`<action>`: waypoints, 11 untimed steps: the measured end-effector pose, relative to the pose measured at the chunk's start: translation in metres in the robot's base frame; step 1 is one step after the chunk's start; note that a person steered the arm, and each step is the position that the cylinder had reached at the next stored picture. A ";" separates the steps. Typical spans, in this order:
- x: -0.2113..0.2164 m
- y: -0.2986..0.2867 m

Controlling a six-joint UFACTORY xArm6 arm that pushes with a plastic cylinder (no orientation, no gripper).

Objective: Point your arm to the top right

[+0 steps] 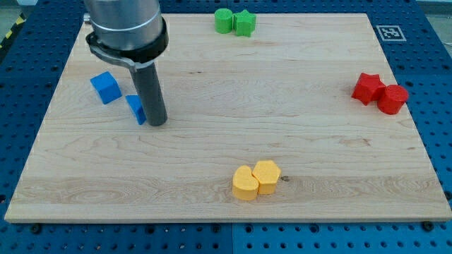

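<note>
My tip [157, 123] rests on the wooden board [226, 204] at the view's left, right beside a small blue block [135, 108] that is partly hidden behind the rod. A blue cube [105, 87] lies a little further left. Two green blocks [234, 22] sit together at the top edge near the middle. A red star-shaped block [368, 88] and a red rounded block [393, 99] touch each other at the right. Two yellow blocks [256, 179], one heart-shaped, sit together at the bottom centre.
A black-and-white marker tag [390, 32] is just outside the board's top right corner. The board lies on a blue perforated table [438, 127]. The arm's grey body [126, 28] rises at the top left.
</note>
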State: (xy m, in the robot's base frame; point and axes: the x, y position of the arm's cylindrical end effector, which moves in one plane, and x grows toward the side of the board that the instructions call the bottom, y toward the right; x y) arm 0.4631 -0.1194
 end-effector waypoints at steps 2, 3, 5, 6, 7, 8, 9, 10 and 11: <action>-0.029 -0.025; -0.032 -0.030; -0.018 0.053; -0.018 0.053; -0.018 0.053; -0.019 0.078; -0.061 0.138; -0.109 0.197; -0.148 0.254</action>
